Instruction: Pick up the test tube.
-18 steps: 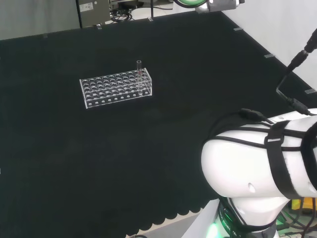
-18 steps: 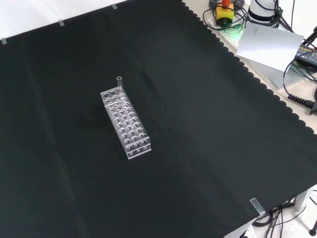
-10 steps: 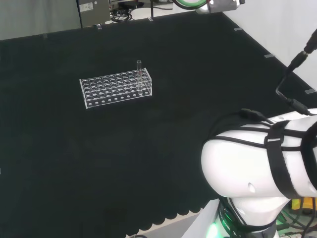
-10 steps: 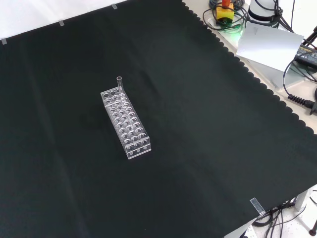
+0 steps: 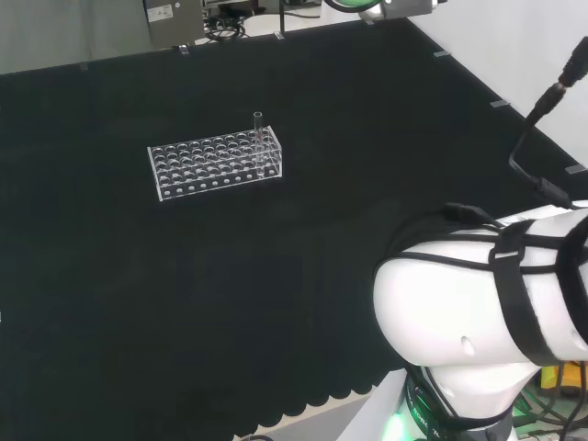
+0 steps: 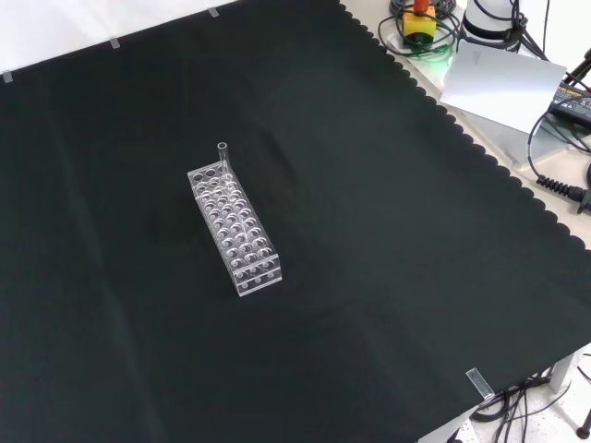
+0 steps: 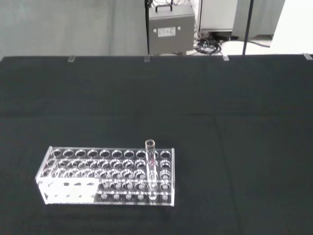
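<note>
A clear test tube (image 5: 259, 129) stands upright in a hole near the right end of a clear plastic rack (image 5: 213, 164) in the head view. In the front view the test tube (image 6: 223, 156) rises from the far end of the rack (image 6: 237, 233). The wrist view looks at the test tube (image 7: 150, 166) and the rack (image 7: 98, 175) from a distance, across bare cloth.
The arm's white links (image 5: 478, 331) stand at the head view's lower right. Black cloth (image 6: 369, 231) covers the bench all round the rack. Cables, a paper sheet (image 6: 503, 83) and a yellow device (image 6: 418, 20) lie past the cloth's scalloped edge in the front view.
The arm's upper link and the cable at the head view's right have shifted slightly. The rack and the test tube stand as before.
</note>
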You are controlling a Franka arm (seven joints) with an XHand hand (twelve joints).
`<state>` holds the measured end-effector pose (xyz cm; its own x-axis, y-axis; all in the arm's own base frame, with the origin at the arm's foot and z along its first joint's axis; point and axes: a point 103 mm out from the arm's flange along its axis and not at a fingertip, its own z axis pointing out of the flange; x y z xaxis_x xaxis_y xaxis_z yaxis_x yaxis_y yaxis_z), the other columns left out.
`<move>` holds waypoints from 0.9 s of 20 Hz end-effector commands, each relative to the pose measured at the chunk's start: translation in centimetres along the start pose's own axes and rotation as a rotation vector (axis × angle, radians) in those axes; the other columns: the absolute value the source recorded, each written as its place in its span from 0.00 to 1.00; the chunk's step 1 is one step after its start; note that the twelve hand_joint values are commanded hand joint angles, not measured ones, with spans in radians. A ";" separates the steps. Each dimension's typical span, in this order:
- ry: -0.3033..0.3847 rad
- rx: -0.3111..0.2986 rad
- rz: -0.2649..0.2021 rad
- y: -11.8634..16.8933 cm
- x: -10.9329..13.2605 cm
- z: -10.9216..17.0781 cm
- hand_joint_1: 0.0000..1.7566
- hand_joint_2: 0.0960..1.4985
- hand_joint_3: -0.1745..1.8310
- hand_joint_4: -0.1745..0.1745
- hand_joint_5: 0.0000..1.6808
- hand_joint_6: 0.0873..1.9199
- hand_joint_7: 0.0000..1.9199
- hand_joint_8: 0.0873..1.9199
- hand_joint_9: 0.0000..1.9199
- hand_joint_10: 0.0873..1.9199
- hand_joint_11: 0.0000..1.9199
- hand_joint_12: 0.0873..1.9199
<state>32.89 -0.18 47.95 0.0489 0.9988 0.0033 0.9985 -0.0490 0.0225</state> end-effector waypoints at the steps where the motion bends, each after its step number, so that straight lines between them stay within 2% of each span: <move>1: 0.007 0.028 -0.037 5.5 1.0 2.0 0.44 0.51 0.23 0.23 0.20 0.00 0.15 0.41 0.12 0.46 0.08 0.80; 2: -0.007 0.045 -0.051 6.6 2.1 2.2 0.44 0.50 0.24 0.22 0.21 0.00 0.16 0.41 0.14 0.45 0.09 0.79; 3: -0.012 0.055 -0.055 7.6 2.2 2.6 0.44 0.49 0.25 0.22 0.22 0.00 0.17 0.41 0.15 0.45 0.09 0.79; 11: -0.016 0.123 -0.042 13.2 0.1 6.7 0.45 0.47 0.29 0.21 0.23 0.00 0.20 0.42 0.19 0.44 0.12 0.78; 18: -0.003 0.183 -0.024 16.7 -1.3 10.4 0.45 0.44 0.33 0.19 0.24 0.00 0.25 0.43 0.27 0.44 0.21 0.74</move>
<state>45.45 -0.43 40.31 0.0148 0.9999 -0.0057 0.9898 -0.0155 -0.1414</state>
